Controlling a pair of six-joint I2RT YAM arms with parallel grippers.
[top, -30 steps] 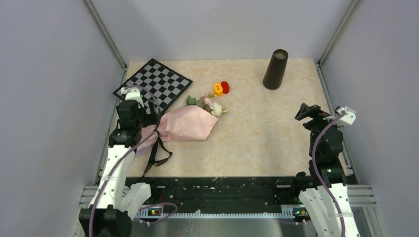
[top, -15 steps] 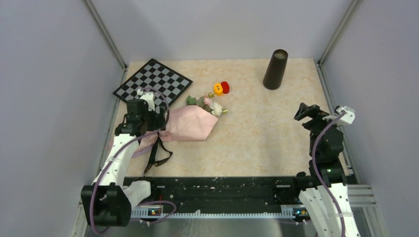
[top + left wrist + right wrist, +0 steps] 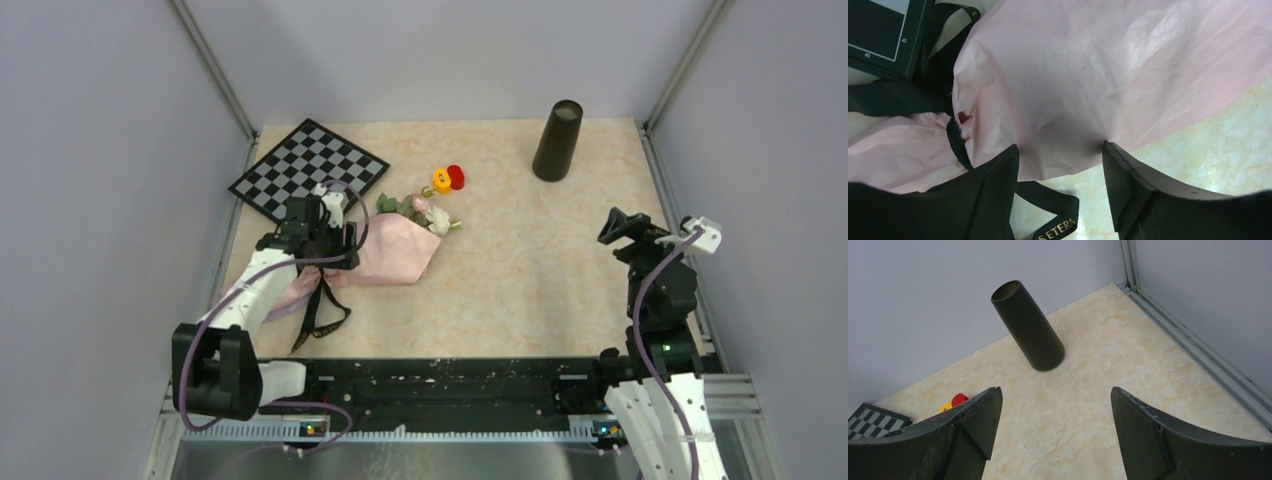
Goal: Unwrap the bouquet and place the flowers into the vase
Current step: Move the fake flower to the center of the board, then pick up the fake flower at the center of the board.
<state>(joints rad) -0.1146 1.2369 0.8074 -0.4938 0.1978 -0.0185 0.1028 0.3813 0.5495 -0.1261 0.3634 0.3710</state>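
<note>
The bouquet (image 3: 385, 255) lies on its side left of centre in the top view. It is a crinkled pink paper cone with its wide mouth toward the upper right and its narrow end toward the lower left. The flowers (image 3: 425, 212) are still wrapped, with only pink and cream heads and some green leaf showing at the mouth. A black ribbon (image 3: 320, 315) with gold lettering sits around the narrow end, its loose tails trailing toward the bottom of the frame. The left claw (image 3: 325, 240) is over the narrow half of the cone. In the left wrist view its jaws stand apart astride the lower edge of the pink paper, with the wrap bulging between them and no clamp evident. The checkered board (image 3: 308, 170) lies at the upper left, its near corner just beside that claw. A small red-and-yellow toy block (image 3: 448, 179) rests just beyond the flower heads, roughly on the line toward the vase. The vase (image 3: 557, 140) stands upright at the upper right of the tabletop (image 3: 520, 280), well apart from the bouquet. The right claw (image 3: 622, 225) is at the right edge, jaws wide apart and holding nothing, facing the vase.
</note>
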